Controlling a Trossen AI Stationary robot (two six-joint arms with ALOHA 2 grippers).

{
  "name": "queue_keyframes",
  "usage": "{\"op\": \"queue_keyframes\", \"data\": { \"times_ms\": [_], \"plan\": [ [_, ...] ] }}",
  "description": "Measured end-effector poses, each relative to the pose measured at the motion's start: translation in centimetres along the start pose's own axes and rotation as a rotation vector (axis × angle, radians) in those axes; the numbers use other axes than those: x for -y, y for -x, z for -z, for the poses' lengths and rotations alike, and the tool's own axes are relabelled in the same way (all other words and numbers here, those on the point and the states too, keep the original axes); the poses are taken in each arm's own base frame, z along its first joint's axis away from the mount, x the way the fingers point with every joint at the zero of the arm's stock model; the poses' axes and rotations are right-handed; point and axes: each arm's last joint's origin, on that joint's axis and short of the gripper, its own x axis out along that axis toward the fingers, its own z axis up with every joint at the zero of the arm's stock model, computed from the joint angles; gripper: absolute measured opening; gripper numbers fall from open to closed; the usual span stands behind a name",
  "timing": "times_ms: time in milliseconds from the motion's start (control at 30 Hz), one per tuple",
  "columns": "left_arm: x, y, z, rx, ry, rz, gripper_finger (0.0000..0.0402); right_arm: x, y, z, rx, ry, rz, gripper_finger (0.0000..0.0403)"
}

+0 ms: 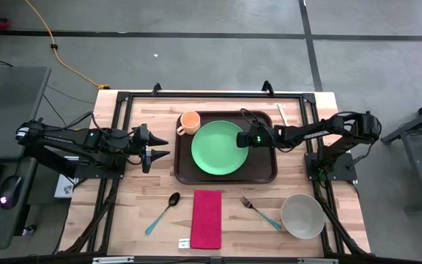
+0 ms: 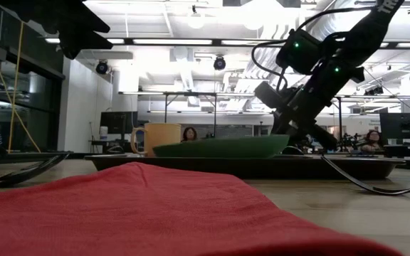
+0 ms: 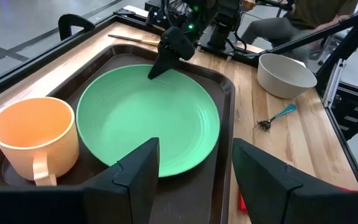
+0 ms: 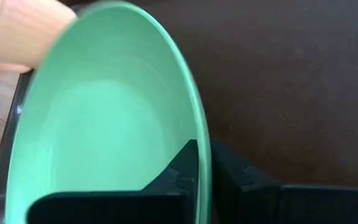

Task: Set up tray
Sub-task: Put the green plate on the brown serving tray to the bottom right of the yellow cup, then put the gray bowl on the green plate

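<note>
The tray (image 1: 226,173) lies at the middle of the table (image 1: 138,220), toward its far side, dark brown and wide, with the green plate (image 1: 217,149) filling most of it and the orange mug (image 1: 189,122) standing in its far left corner.

Nearest the front edge I see the red napkin (image 1: 206,218) lying flat, with a spoon (image 1: 163,213) to its left and a fork (image 1: 261,213) to its right, both well apart from the tray. The pale bowl (image 1: 303,215) sits beyond the fork at the right front, off the tray.

Further in comes the tray itself. My right pincer (image 1: 241,139) is down at the plate's right rim. In my right wrist view one dark finger (image 4: 182,169) sits inside the rim and the other just outside it, so the fingers stand narrowly apart astride the plate's edge; they hold the plate's right side tilted up off the tray.

My left pincer (image 1: 160,147) waits over the bare wood just left of the tray, fingers (image 3: 138,168) spread wide with nothing between them.

At the far right, a pair of chopsticks (image 1: 282,114) lies on the wood just beyond the tray's corner.
</note>
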Motion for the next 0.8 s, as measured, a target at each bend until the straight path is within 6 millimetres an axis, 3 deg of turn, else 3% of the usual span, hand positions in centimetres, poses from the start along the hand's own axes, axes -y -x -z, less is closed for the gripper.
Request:
{"op": "queue_keyframes", "data": {
  "times_ms": [367,567,800],
  "plan": [
    [0.0,0.0,0.1,-0.006,-0.002,-0.002,0.0230,0.2,-0.1,-0.3,0.012,0.028,0.011,0.0100],
    [0.0,0.0,0.1,-0.006,-0.002,-0.002,0.0230,0.3,0.3,-1.7,-0.012,0.048,-0.047,0.0104],
    [0.0,0.0,0.1,-0.010,-0.003,-0.001,0.0230,0.1,2.6,-4.0,0.028,0.096,-0.130,0.0087]
  ]
}}
